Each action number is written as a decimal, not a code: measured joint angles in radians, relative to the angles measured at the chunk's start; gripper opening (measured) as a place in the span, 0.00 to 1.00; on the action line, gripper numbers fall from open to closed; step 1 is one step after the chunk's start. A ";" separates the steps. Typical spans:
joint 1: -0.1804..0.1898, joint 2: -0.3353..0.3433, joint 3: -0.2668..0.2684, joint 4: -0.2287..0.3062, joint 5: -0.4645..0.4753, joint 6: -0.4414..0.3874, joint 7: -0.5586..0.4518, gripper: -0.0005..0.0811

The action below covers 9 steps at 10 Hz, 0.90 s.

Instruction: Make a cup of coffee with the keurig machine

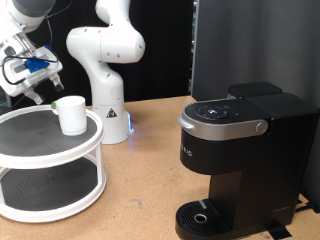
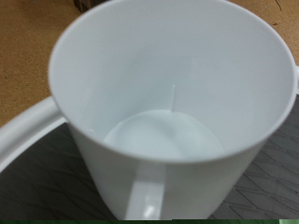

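The cup point(image 1: 70, 113) is a plain white mug that stands upright on the top shelf of a round white two-tier stand point(image 1: 30, 145) at the exterior view's left. My gripper point(image 1: 40, 90) hangs just above and to the exterior view's left of it, apart from it. No finger shows in the wrist view, so the gripper reads as open, and it holds nothing. That view looks down at a slant into the empty cup point(image 2: 173, 103), whose handle point(image 2: 145, 191) faces the camera. The keurig machine point(image 1: 240, 150), black with a silver-grey handle, stands at the right with its lid down.
The white base of the robot arm point(image 1: 105, 70) rises behind the stand. A black panel point(image 1: 255, 45) stands behind the machine. Brown tabletop point(image 1: 140, 190) lies between the stand and the machine's round drip base point(image 1: 205, 218).
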 joint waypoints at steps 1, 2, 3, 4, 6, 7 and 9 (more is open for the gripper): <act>0.002 0.007 -0.002 -0.008 0.004 0.025 -0.008 0.95; 0.005 0.017 -0.005 -0.014 0.008 0.045 -0.016 0.98; 0.009 0.030 -0.007 -0.018 0.013 0.062 -0.026 0.98; 0.014 0.044 -0.012 -0.020 0.020 0.072 -0.038 0.99; 0.021 0.069 -0.022 -0.024 0.035 0.091 -0.062 0.99; 0.023 0.078 -0.024 -0.028 0.050 0.102 -0.069 0.99; 0.026 0.083 -0.027 -0.039 0.097 0.126 -0.071 0.99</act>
